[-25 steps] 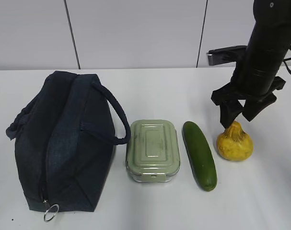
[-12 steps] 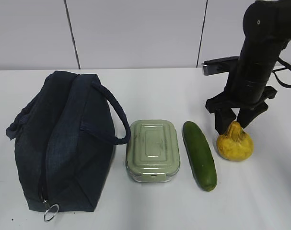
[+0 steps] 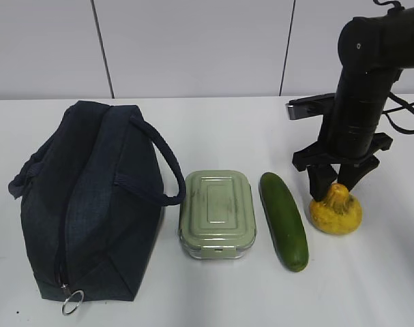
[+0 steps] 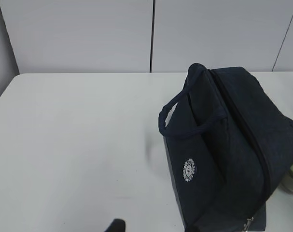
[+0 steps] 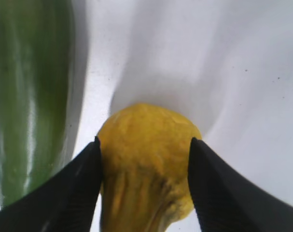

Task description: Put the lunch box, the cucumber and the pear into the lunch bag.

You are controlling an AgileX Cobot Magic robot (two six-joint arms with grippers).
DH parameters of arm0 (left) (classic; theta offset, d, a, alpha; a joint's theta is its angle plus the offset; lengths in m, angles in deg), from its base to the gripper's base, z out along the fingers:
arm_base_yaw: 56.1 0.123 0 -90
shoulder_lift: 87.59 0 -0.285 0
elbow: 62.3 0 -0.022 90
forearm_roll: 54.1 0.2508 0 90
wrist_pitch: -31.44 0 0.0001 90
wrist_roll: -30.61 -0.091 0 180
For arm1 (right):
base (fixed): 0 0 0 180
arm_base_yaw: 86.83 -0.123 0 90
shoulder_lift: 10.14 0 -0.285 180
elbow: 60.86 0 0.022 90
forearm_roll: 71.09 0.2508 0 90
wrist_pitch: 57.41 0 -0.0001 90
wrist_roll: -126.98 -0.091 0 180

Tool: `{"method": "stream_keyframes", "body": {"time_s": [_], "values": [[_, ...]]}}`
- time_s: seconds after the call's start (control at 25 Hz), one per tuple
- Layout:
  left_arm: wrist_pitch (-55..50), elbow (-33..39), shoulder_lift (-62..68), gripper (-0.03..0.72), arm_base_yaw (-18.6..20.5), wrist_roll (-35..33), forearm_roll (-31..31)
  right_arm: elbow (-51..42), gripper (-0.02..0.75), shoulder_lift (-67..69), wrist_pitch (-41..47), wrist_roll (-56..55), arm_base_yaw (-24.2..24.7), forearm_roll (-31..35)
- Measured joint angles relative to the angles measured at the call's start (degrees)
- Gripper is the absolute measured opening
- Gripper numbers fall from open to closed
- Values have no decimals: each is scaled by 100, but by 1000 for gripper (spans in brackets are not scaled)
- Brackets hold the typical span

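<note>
The right gripper (image 3: 333, 178) has come down over the pear (image 3: 336, 210) since a second ago, and the pear now sits a touch nearer. On the white desk (image 3: 213, 129), the lunch bag (image 3: 91, 201) stands at the left with its zip closed, the ring pull (image 3: 72, 302) at its near end. Just right of it lies the lunch box (image 3: 217, 212), lid up. Right again lies the cucumber (image 3: 284, 219), pointing near to far. The pear rests at the far right, neck upward. In the right wrist view the black fingers (image 5: 78, 186) stand open on both sides of the pear. The left fingers' spacing cannot be told from the pictures.
</note>
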Motion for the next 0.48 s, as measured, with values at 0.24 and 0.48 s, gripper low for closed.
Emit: {"method": "stream_keyframes", "body": {"time_s": [0.24, 0.48], "values": [[0, 0, 0, 238, 0, 0, 0, 121, 437, 13, 128, -13, 0, -57], [0, 0, 0, 238, 0, 0, 0, 645, 436, 17, 409, -17, 0, -118]]}}
